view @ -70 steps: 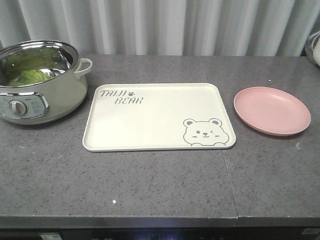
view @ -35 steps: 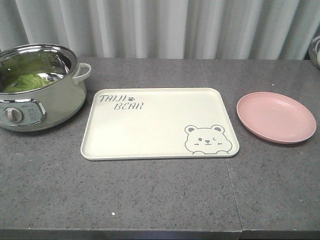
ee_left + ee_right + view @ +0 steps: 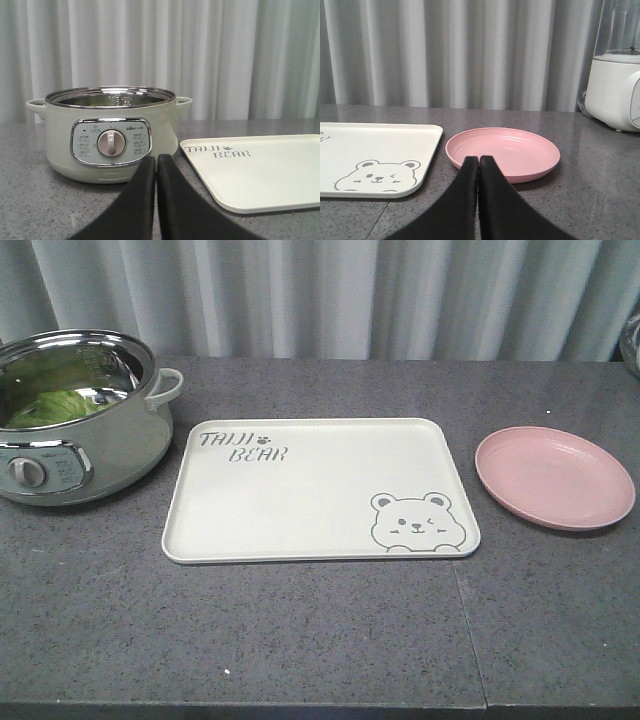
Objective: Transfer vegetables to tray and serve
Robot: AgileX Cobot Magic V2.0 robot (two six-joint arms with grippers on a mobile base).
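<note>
My left gripper [image 3: 156, 167], right gripper [image 3: 478, 167]: jaws pressed together, empty.
Crinkly green lettuce leaf [image 3: 55, 406] sits in the pale-green steel-lined pot [image 3: 115, 455], ten o'clock of the cream-white rectangular plastic tray [image 3: 300, 502]; I'd spread my left wide above the rim.

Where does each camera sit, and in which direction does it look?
Front view: above the counter's near edge, looking down on pot, tray, pink plate; no robot part shows.
Left wrist view: low behind the left gripper, facing the pot.
Right wrist view: low behind the right gripper, facing the pink plate.
All three show the tray.
</note>
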